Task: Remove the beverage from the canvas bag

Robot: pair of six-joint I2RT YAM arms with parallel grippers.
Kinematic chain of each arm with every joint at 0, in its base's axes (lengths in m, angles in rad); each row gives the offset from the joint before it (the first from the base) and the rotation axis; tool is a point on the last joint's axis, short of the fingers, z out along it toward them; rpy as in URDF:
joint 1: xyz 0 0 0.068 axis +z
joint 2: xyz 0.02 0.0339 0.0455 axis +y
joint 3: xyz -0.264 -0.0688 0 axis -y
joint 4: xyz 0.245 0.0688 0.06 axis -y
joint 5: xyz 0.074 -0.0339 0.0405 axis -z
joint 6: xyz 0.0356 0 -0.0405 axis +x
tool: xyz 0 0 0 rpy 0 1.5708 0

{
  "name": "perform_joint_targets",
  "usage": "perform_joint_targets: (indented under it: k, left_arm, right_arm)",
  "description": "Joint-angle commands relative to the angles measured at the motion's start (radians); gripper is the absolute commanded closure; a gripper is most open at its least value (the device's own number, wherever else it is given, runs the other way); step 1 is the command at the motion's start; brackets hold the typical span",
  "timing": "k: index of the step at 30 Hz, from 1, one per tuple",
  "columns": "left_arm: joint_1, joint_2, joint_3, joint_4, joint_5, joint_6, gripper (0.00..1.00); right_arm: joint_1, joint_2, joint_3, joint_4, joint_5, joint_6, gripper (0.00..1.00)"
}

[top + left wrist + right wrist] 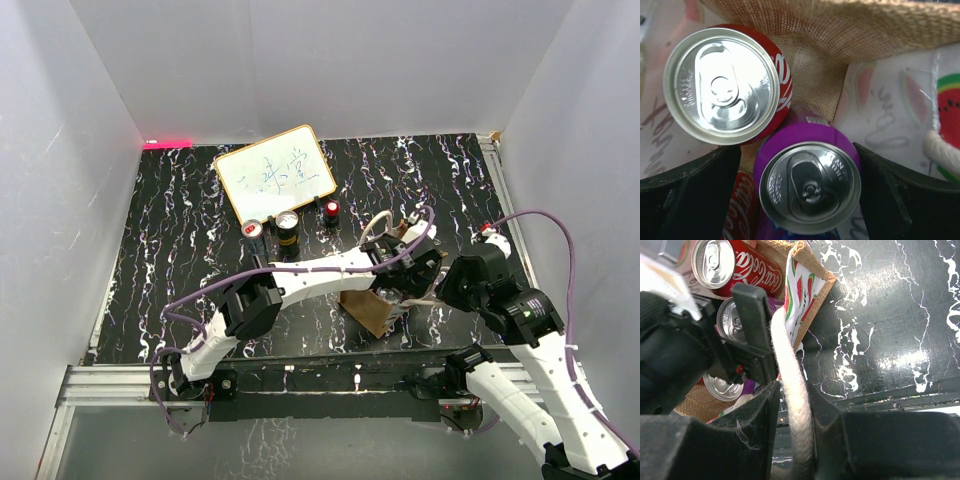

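Inside the small boxy brown canvas bag [865,25], a purple aluminium beverage can [810,185] is seen upright beside a red cola can [722,85]. The left claw [797,165] is spread apart, one finger either side of the purple can, no contact visible. The right claw [792,415] is clamped on the bag's white looped cord handle [787,350]. The can is judged rigid, smooth, slippery and fairly heavy if full; a grip across its upper wall is advised.

Black marbled table [180,250], whiteboard [275,172], cans [287,228], canvas bag [365,308]
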Motion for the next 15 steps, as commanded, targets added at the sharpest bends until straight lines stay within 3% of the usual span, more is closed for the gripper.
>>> perform_joint_targets:
  k: [1, 15]
  left_arm:
    - [0.001, 0.032, 0.041, -0.086, -0.017, -0.011, 0.16]
    - [-0.001, -0.017, 0.223, -0.144, -0.021, 0.024, 0.58]
  right_arm:
    - [0.006, -0.027, 0.014, 0.014, 0.002, -0.013, 0.74]
    - [0.006, -0.049, -0.001, 0.038, -0.031, -0.042, 0.73]
